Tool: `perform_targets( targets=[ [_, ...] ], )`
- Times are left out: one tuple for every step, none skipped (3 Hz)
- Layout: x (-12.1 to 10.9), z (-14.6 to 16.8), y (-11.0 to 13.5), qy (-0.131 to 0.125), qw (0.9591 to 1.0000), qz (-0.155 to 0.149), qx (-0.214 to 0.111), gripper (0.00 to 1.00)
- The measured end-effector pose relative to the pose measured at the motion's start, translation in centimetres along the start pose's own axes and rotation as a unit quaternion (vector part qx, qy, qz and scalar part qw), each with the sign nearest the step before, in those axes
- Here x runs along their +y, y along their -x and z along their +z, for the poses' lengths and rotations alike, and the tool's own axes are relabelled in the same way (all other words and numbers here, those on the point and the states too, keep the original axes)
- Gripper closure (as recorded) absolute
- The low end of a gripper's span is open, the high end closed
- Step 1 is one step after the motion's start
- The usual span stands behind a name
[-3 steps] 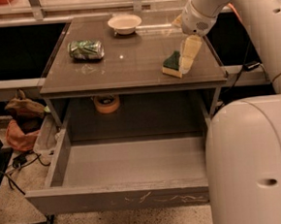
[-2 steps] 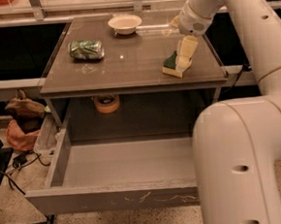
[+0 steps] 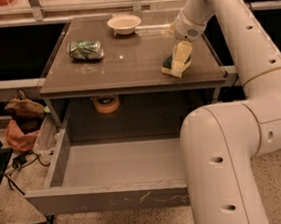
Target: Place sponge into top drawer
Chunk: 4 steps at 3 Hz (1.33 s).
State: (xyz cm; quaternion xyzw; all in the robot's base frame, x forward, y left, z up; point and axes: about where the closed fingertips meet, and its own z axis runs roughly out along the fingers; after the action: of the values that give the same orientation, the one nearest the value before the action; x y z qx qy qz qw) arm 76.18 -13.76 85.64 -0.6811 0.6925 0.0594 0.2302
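Observation:
The sponge [image 3: 169, 65], dark green over yellow foam, lies near the front right corner of the table top [image 3: 127, 61]. My gripper [image 3: 181, 58] reaches down from the upper right and sits right on the sponge, its pale fingers [image 3: 183, 52] over the sponge's right side. The top drawer [image 3: 112, 184] is pulled wide open below the table front, grey, with white scratches on its front panel. Its inside shows a roll of tape at the back left. My arm's large white body covers the drawer's right part.
A crushed green can [image 3: 85, 49] lies at the table's left. A white bowl [image 3: 124, 24] stands at the back middle. A roll of tape [image 3: 106, 103] sits under the table top. Bags and cables [image 3: 22, 123] lie on the floor at left.
The gripper stays on the sponge at the table's front right. The arm's lower body has shifted left, covering more of the drawer's right side.

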Motion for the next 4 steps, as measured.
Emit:
perform_targets(
  targets=[
    [-0.1,1.2,-0.4,0.008,0.9999,0.007,0.009,0.00],
    [-0.1,1.9,-0.8,0.013,0.9997,0.012,0.018,0.00],
    [0.1,2.5,-1.4,0.019,0.9992,0.019,0.029,0.00],
    [0.3,2.6,-2.2,0.024,0.9987,0.026,0.037,0.00]
  ],
)
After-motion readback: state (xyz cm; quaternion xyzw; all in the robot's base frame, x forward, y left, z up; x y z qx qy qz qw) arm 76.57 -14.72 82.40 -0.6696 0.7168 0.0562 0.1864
